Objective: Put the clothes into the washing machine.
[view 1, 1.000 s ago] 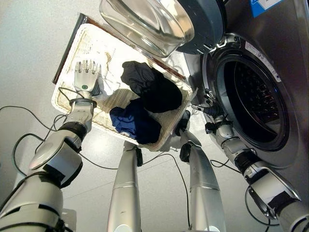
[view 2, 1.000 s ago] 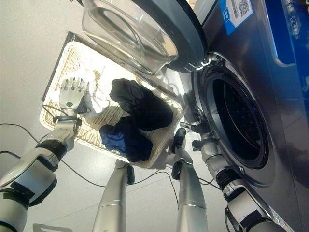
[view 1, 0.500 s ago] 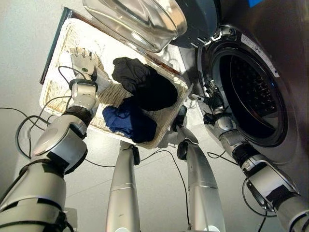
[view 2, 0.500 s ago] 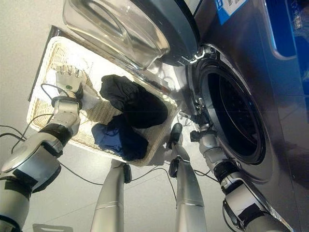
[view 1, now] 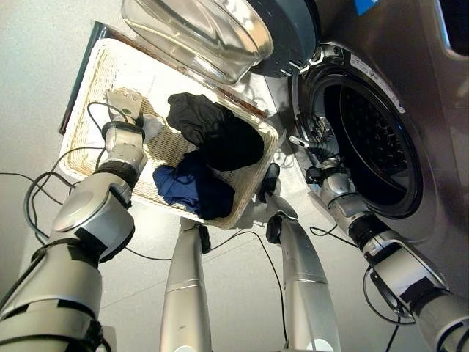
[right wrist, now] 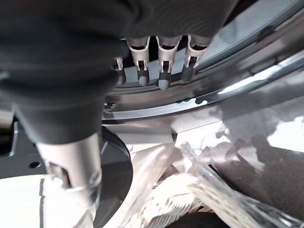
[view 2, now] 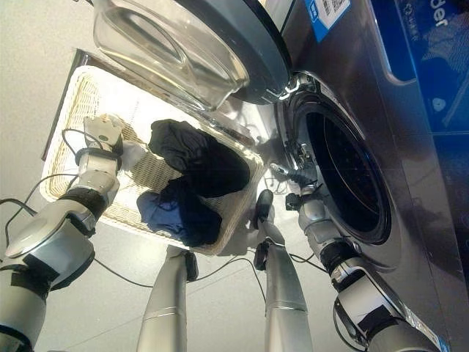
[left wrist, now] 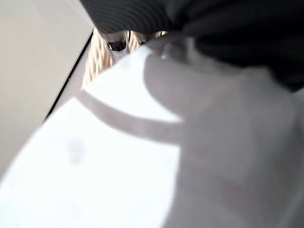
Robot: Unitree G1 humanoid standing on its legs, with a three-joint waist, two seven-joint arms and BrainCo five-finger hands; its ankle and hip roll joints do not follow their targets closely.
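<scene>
Clothes in basket, washer door open, nothing in the drum yet.

Black garment (view 1: 216, 132) sits mid-basket w/ dark blue garment (view 1: 192, 187) touching it at 7 o'clock; white cloth (view 1: 152, 126) lies at approx 9 o'clock of the black one. All inside the wicker basket (view 1: 95, 70) on the floor (view 1: 37, 66). Left hand (view 1: 124, 103) is down on the white cloth, fingers curling, closing on it. Right hand (view 1: 316, 143) is at the rim of the washing machine (view 1: 440, 147) opening, fingers straight, holding nothing. Glass door (view 1: 212, 29) hangs open above the basket at 12 o'clock.
</scene>
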